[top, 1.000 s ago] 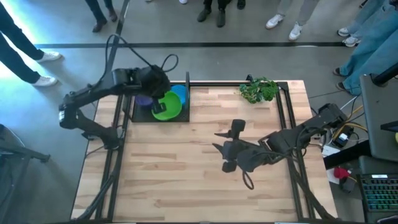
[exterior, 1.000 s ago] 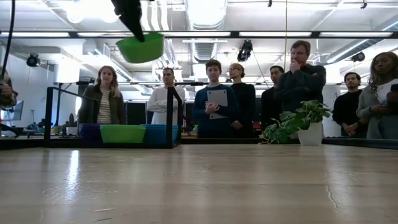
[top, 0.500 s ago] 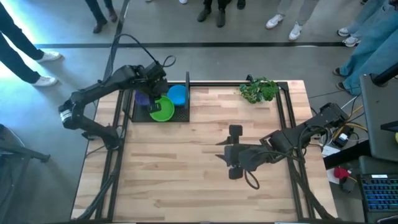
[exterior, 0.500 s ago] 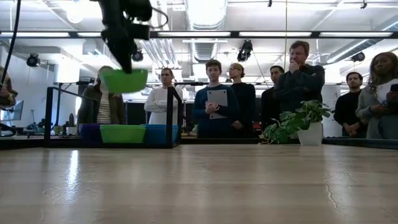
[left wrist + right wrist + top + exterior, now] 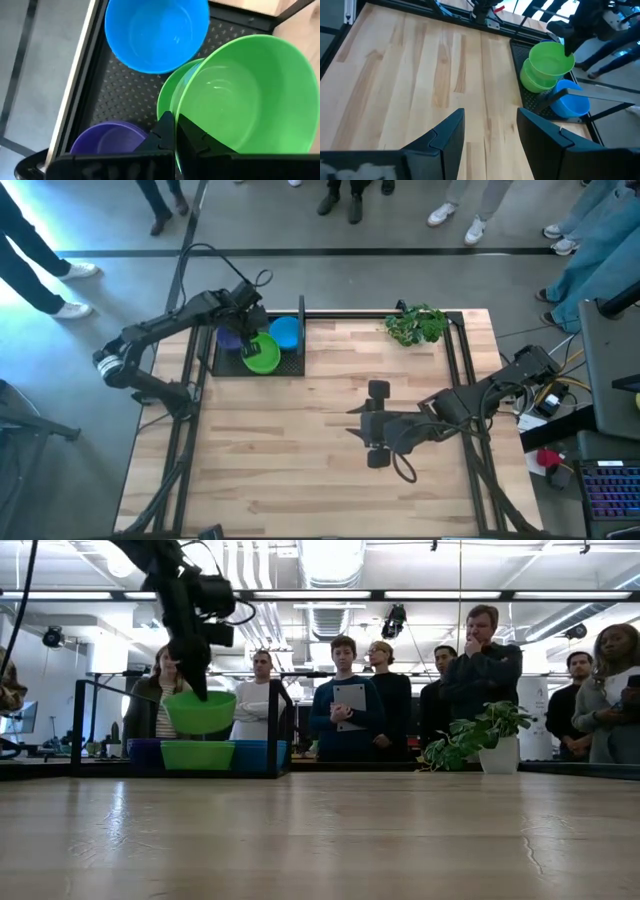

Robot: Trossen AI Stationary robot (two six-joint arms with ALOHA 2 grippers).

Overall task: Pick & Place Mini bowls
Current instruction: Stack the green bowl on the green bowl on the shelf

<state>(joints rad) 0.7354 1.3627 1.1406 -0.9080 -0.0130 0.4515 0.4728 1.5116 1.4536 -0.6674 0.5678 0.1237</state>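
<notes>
Fingers of the left gripper [image 5: 174, 131] pinch a green bowl's [image 5: 250, 97] rim, just above another green bowl [image 5: 198, 754]; blue bowl [image 5: 156, 31] beside. Right gripper [image 5: 489, 131] hangs open over the desk [image 5: 300, 450].

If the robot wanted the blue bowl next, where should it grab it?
Probably by the rim. The blue bowl sits upright and open in the black tray, so one finger could go inside and one outside, coming from above. The side away from the green bowls looks freest.
</notes>
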